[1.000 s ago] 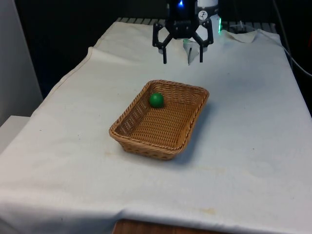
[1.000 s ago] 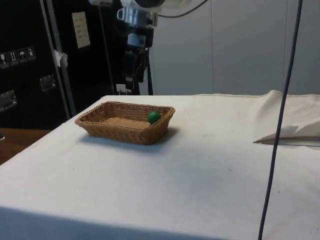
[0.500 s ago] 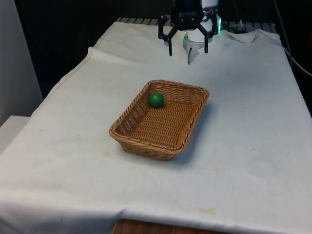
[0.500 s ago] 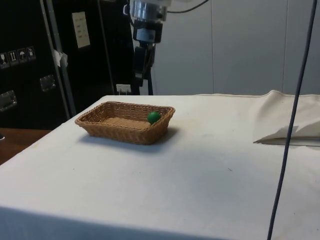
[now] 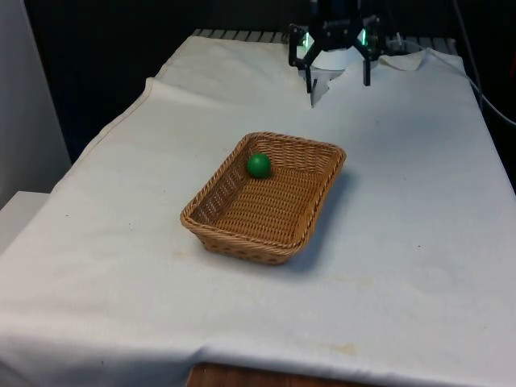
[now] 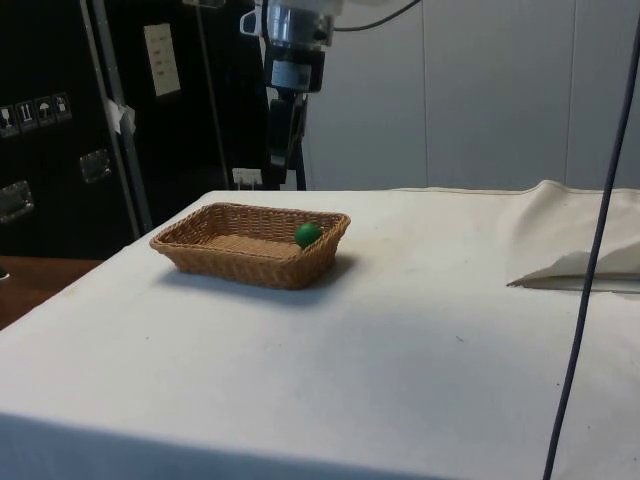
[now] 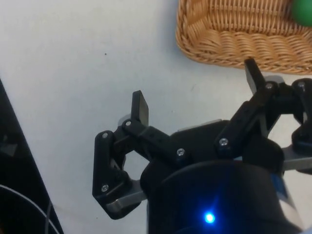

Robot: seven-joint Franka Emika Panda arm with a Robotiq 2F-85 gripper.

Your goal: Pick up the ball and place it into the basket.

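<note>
A green ball [image 5: 258, 165] lies inside the woven wicker basket [image 5: 242, 238], near its far corner; the side view shows the ball [image 6: 308, 234] against the basket's wall [image 6: 230, 262]. My black gripper [image 5: 337, 76] hangs open and empty above the cloth, near the basket's far right corner. In the side view the gripper [image 6: 283, 160] is raised above the basket. In the wrist view the fingers [image 7: 140, 106] stand wide apart with nothing between them, with the basket's rim [image 7: 229, 48] and an edge of the ball [image 7: 303, 12] past them.
The white cloth [image 5: 403, 210] covers the table, with a rumpled fold [image 6: 575, 250] at one end in the side view. A dark cable [image 6: 585, 280] hangs across the side view. The table drops off at the front view's left edge [image 5: 105, 137].
The gripper has risen and drawn back from the basket toward the table's far end and the front view's right, staying open. The ball rests in the same spot in the basket.
</note>
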